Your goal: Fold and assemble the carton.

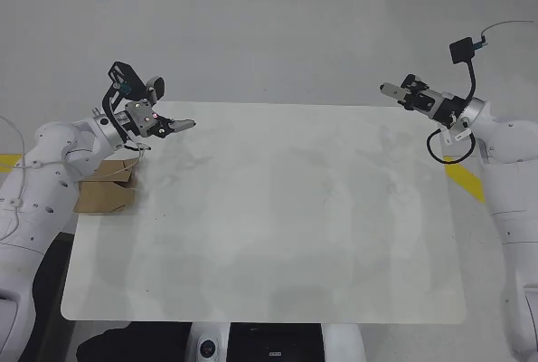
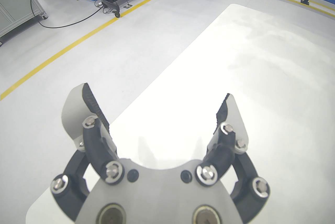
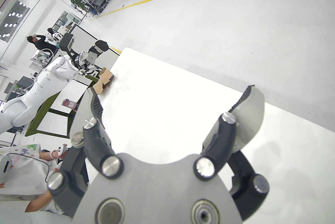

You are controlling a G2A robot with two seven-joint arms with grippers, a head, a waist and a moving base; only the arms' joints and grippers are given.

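A brown cardboard carton [image 1: 108, 186] lies at the table's left edge, partly under the left arm; its flaps look partly folded. The carton [image 3: 103, 81] also shows far off across the table in the right wrist view. My left gripper [image 1: 180, 124] hovers over the far left corner, just beyond the carton, open with nothing between its fingers [image 2: 157, 107]. My right gripper [image 1: 391, 90] hangs above the far right corner, far from the carton, open and empty [image 3: 170, 102].
The white table [image 1: 278, 226] is broad and bare across its middle and front. Its far edge runs just below both grippers. Yellow floor lines [image 1: 467, 181] lie beyond the right side.
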